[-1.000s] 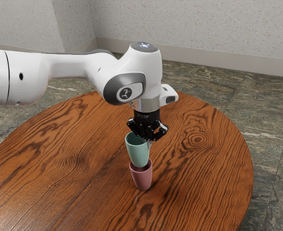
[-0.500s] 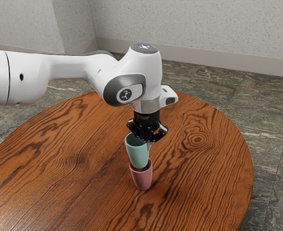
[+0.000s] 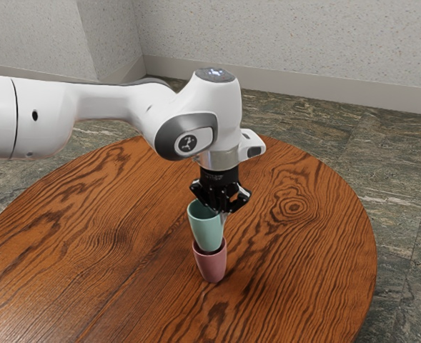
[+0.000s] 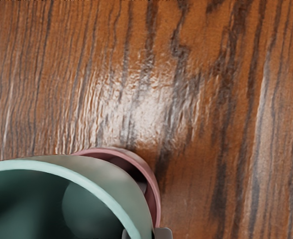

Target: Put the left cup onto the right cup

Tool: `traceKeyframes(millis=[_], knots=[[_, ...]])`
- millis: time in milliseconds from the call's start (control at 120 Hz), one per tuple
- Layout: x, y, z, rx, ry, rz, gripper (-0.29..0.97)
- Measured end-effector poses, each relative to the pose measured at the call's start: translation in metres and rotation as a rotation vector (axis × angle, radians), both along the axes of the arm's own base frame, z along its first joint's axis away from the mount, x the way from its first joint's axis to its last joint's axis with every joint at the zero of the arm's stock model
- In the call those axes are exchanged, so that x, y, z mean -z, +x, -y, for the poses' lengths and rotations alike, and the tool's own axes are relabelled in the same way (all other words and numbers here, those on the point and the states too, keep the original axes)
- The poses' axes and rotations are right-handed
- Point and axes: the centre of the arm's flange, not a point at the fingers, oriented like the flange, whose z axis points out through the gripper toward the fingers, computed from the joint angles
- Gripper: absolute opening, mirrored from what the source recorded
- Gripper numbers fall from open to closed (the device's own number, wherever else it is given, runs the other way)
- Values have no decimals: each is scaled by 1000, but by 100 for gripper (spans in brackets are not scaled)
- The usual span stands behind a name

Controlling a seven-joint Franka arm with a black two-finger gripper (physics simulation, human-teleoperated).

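A teal cup point(image 3: 207, 229) sits tilted with its base inside a pink cup point(image 3: 211, 266), which stands upright near the middle of the round wooden table point(image 3: 88, 236). My gripper point(image 3: 221, 207) points straight down and is shut on the teal cup's rim, on the side toward the exterior view's right. In the wrist view the teal cup point(image 4: 81, 186) lies right under my hand. The pink cup's rim point(image 4: 150, 186) curves around it.
The bare wood of the table spreads widely on every side of the stacked cups. Its edge curves round at the exterior view's right, with the stone floor point(image 3: 403, 164) and a wall beyond.
My hand has shifted slightly toward the exterior view's right and a touch lower, and the teal cup has gone with it, a little deeper into the pink cup.
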Motion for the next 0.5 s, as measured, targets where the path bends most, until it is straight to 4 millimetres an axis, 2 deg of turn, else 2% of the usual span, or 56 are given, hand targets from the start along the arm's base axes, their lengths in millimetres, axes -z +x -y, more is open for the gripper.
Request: traceKeyframes(millis=[108,350,500], knots=[[0,0,0,0,-2,2,-6],[0,0,0,2,-6,2,37],[0,0,1,4,-7,2,53]])
